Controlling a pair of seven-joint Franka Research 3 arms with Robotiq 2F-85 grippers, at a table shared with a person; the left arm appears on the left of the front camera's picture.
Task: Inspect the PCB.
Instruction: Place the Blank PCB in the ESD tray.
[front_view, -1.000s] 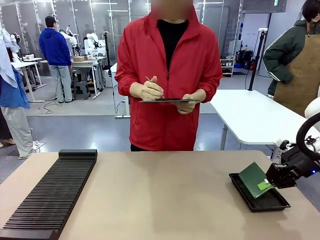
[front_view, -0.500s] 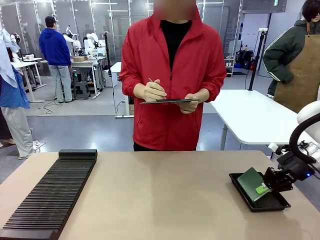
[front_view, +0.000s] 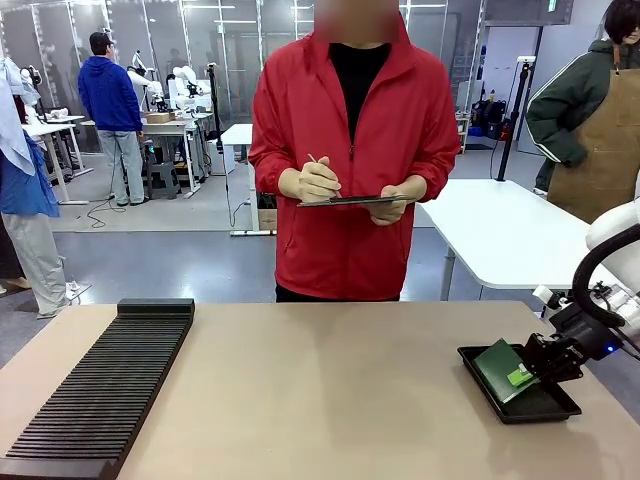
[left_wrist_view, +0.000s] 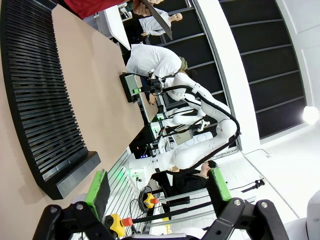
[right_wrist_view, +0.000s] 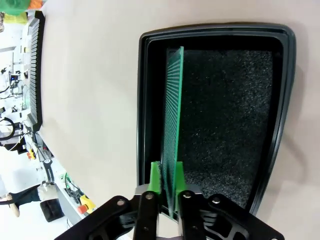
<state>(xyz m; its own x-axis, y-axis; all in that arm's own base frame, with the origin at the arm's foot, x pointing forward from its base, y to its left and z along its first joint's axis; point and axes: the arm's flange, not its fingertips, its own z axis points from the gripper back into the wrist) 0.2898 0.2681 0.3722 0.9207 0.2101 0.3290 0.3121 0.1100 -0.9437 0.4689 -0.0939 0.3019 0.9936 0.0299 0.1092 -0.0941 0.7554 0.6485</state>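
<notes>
Pinched by one edge in the right claw (right_wrist_view: 167, 192), the PCB (right_wrist_view: 172, 130) is held tilted just over the black tray (right_wrist_view: 217, 35) at the table's (front_view: 330, 400) right end, probably for setting down, while the left claw (left_wrist_view: 157, 192) is kept spread and empty.

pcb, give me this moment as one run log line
right gripper: shut on PCB | PCB: tilted over black tray | left gripper: open | person: writing on clipboard
</notes>
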